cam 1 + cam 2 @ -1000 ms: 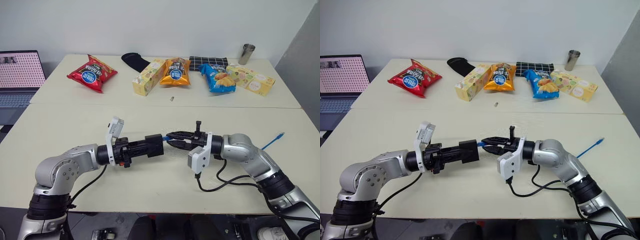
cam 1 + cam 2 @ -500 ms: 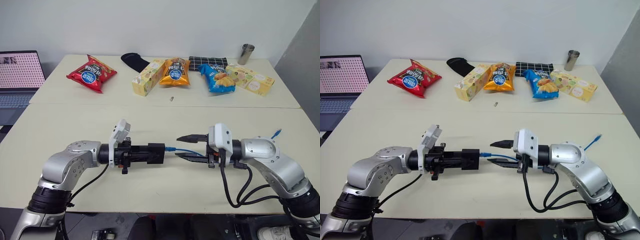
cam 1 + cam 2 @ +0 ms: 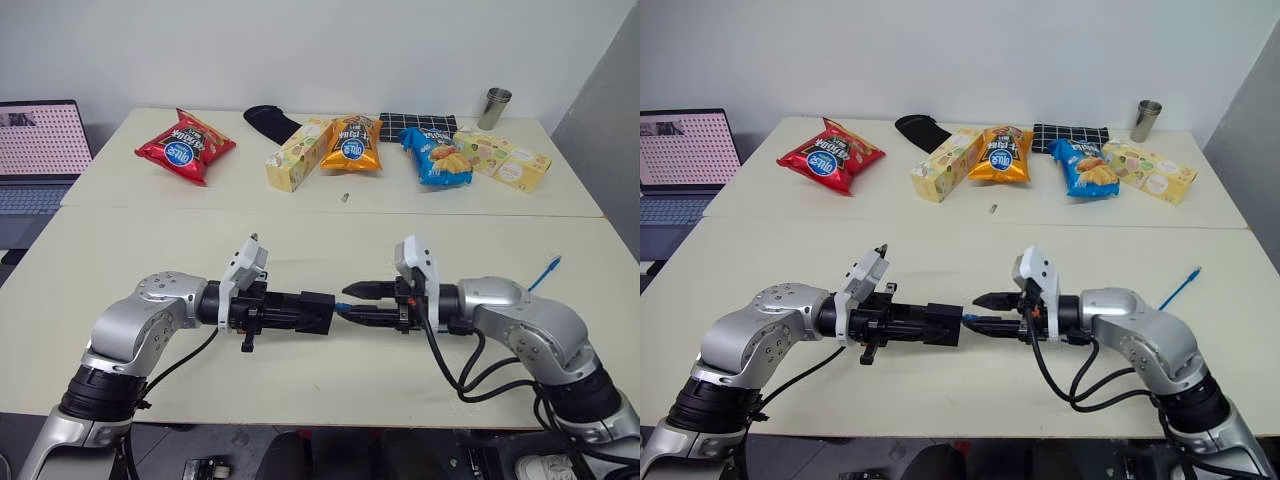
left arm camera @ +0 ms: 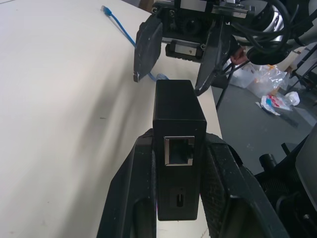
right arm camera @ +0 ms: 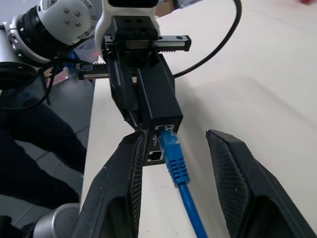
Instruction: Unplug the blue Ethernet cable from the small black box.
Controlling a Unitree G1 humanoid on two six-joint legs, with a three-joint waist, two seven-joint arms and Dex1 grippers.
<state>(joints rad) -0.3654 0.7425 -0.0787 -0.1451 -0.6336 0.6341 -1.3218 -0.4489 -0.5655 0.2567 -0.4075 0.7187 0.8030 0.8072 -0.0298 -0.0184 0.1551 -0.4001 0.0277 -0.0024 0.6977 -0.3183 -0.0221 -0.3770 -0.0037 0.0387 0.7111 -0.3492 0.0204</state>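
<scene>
Facing each other over the near table, both grippers met at the small black box (image 4: 177,115).
The blue Ethernet cable (image 5: 174,158) was still plugged into the box's right end and trailed right across the table (image 3: 140,250) to its free plug. The left gripper (image 4: 179,198) was clamped tight on the box, held above the tabletop. The right gripper (image 5: 190,168) stood part-open, its fingers (image 5: 233,173) either side of the plug without pinching it.

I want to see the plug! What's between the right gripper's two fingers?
The blue Ethernet cable, plugged into the small black box, runs between the right gripper's open fingers, untouched. The right wrist view shows it.
</scene>
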